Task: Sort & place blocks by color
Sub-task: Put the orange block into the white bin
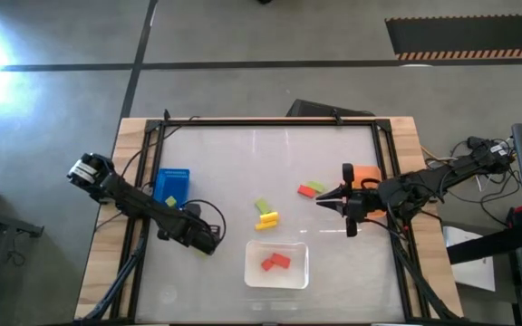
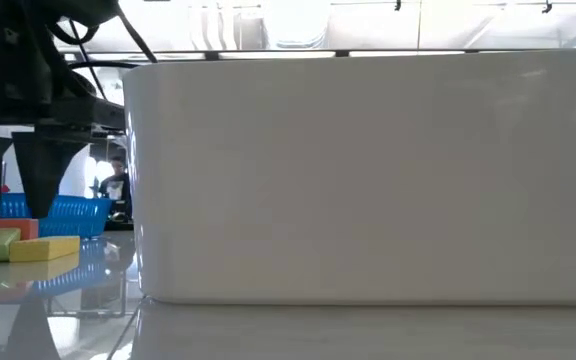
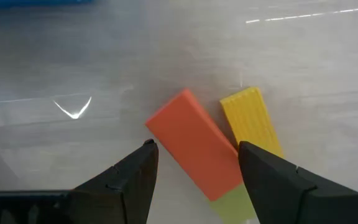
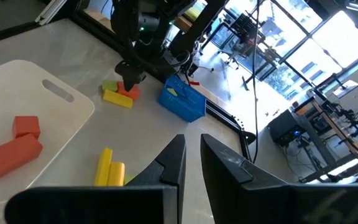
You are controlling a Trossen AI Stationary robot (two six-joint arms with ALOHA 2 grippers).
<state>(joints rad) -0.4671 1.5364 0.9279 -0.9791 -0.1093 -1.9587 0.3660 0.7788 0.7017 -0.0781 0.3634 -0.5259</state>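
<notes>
My left gripper (image 3: 197, 148) (image 1: 208, 241) is open and hovers low over a small cluster near the table's left-near area. One finger stands on either side of an orange block (image 3: 194, 149). A yellow block (image 3: 250, 118) and a light green block (image 3: 235, 202) lie against that orange one. The low view shows the same cluster (image 2: 28, 243) resting flat on the table under the fingers. My right gripper (image 4: 190, 146) (image 1: 320, 198) is shut and empty at the table's right, beside a red and green pair of blocks (image 1: 312, 189). Two red blocks (image 1: 275, 263) lie in the white tray (image 1: 254, 276).
A blue bin (image 1: 172, 186) stands just beyond the left arm, and an orange bin (image 1: 365, 175) sits under the right arm. A green block (image 1: 262, 206) and two yellow blocks (image 1: 267, 219) lie mid-table. The white tray's wall (image 2: 368, 170) fills the low view.
</notes>
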